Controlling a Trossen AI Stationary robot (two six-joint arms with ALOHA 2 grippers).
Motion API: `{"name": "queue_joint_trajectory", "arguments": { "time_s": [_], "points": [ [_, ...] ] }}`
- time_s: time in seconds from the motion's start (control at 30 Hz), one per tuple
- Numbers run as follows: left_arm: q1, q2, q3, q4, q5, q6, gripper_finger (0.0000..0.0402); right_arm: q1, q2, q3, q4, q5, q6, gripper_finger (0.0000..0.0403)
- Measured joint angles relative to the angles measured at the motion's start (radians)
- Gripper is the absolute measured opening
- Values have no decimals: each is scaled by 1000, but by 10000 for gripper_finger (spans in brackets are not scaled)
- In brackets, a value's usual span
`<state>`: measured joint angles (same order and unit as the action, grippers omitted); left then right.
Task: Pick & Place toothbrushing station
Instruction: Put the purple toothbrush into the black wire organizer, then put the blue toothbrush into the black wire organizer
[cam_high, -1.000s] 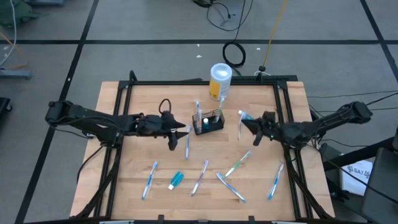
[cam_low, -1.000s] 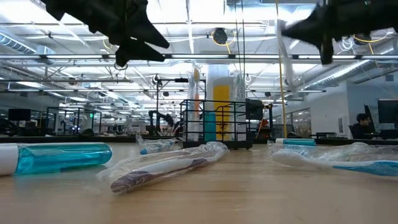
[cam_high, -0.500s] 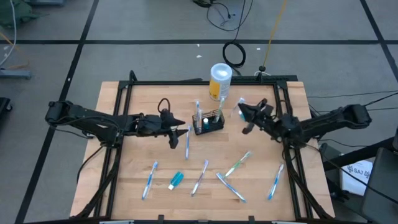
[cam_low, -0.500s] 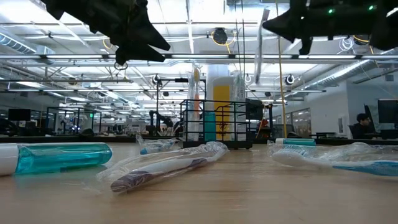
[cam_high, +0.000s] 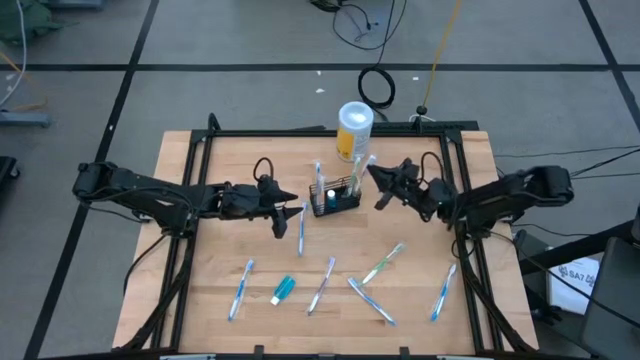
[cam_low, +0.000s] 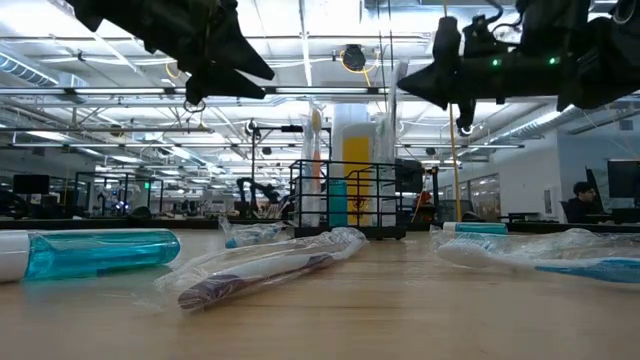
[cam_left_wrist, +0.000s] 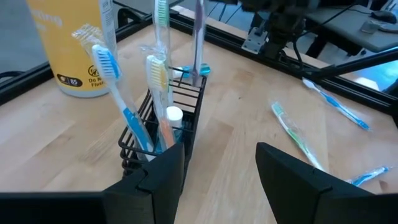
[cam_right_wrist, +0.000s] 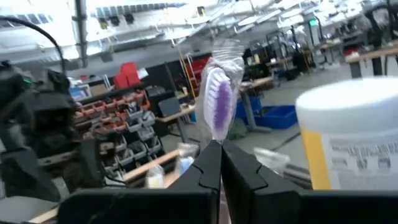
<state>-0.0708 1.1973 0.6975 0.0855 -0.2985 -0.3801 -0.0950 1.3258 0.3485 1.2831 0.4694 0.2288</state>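
While the right gripper (cam_high: 377, 172) pinches a light, slippery wrapped toothbrush (cam_right_wrist: 218, 104) by its stiff handle just right of the basket (cam_high: 335, 197) at the desk's (cam_high: 240, 225) upper middle, the left gripper (cam_high: 290, 207) waits spread, left of it.

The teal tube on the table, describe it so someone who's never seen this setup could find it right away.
Start at the black wire basket in the middle of the wooden table, then look toward the table's front edge, slightly left. The teal tube lies flat there between two wrapped toothbrushes. It is short and stubby with a white cap, unlike the long thin brushes.
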Motion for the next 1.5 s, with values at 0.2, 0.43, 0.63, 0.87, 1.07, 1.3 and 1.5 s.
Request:
{"name": "queue_joint_trajectory", "arguments": {
  "time_s": [0.2,0.43,0.63,0.87,1.07,1.3,1.5],
  "points": [
    [0,0,0,18,0,-3,207,-9,56,2,0,-2,17,0],
    [0,0,0,17,0,-3,207,-9,68,2,-89,-108,-10,0],
    [0,0,0,16,0,-19,207,-9,66,2,-169,-133,-21,0],
    [0,0,0,8,0,-45,207,-9,66,2,-250,-133,-31,0],
    [0,11,0,-48,0,-124,207,-8,66,2,-265,-133,-31,29],
    [-11,96,0,-65,9,-235,207,-9,67,2,-297,-133,-32,100],
    [-23,195,0,-70,10,-351,207,-9,30,1,-295,-133,-49,148]
  ]
}}
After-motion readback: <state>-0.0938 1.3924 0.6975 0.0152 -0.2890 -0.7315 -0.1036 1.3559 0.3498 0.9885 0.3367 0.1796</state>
